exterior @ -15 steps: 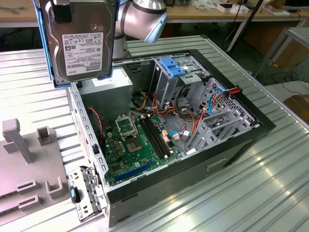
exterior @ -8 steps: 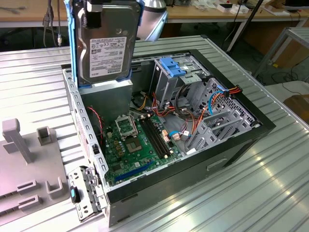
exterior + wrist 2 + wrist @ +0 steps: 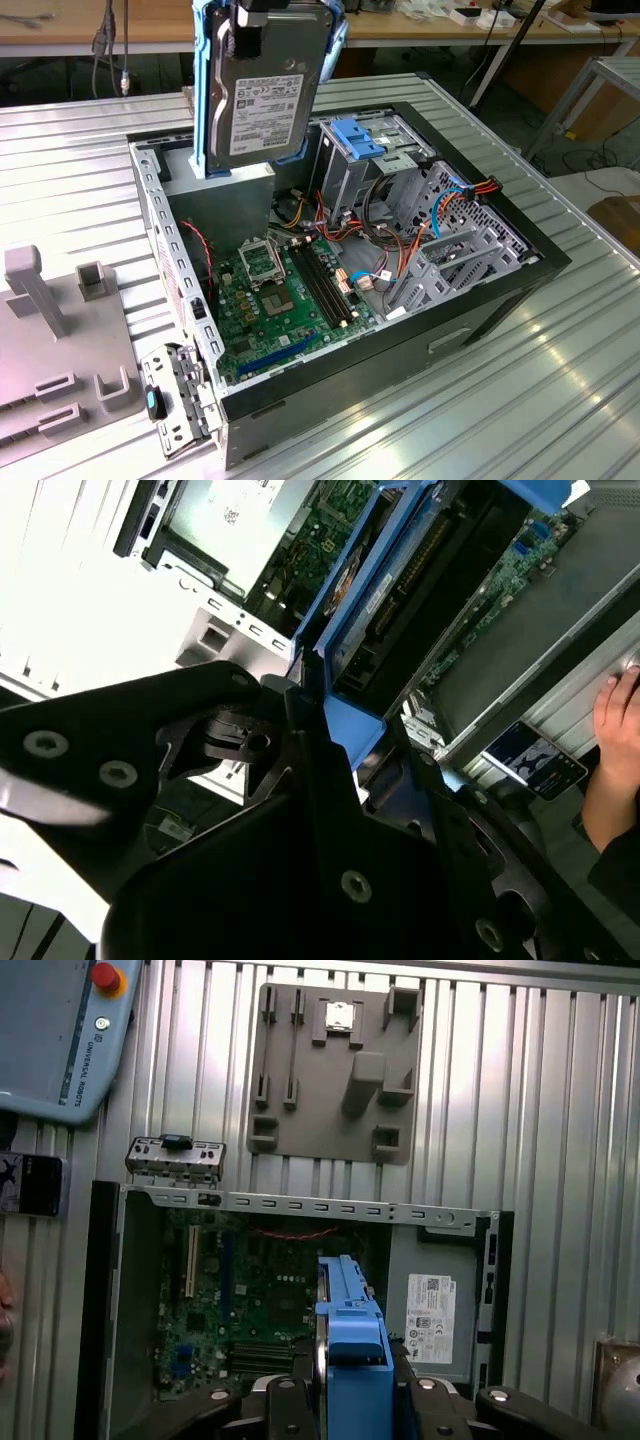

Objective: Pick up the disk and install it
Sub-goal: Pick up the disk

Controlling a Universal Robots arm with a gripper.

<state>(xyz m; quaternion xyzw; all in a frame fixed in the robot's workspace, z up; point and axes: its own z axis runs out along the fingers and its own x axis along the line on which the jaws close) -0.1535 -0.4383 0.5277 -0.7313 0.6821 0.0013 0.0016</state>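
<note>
On the ribbed metal surface [image 3: 60,140] at the exterior view's left I see a grey moulded fixture plate [image 3: 50,340]; right of it my pincer [image 3: 250,20] pinches the silver-grey, blue-framed disk [image 3: 265,95] upright above the open black computer case [image 3: 400,340].

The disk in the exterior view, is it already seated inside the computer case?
No, the disk hangs upright above the open computer case, held by the gripper.

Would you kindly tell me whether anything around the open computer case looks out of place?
Yes: a person's fingers lie beside the case in the second wrist view, near where the disk is held upright above it. A metal bracket also hangs swung out from the case's corner in the exterior view.
</note>
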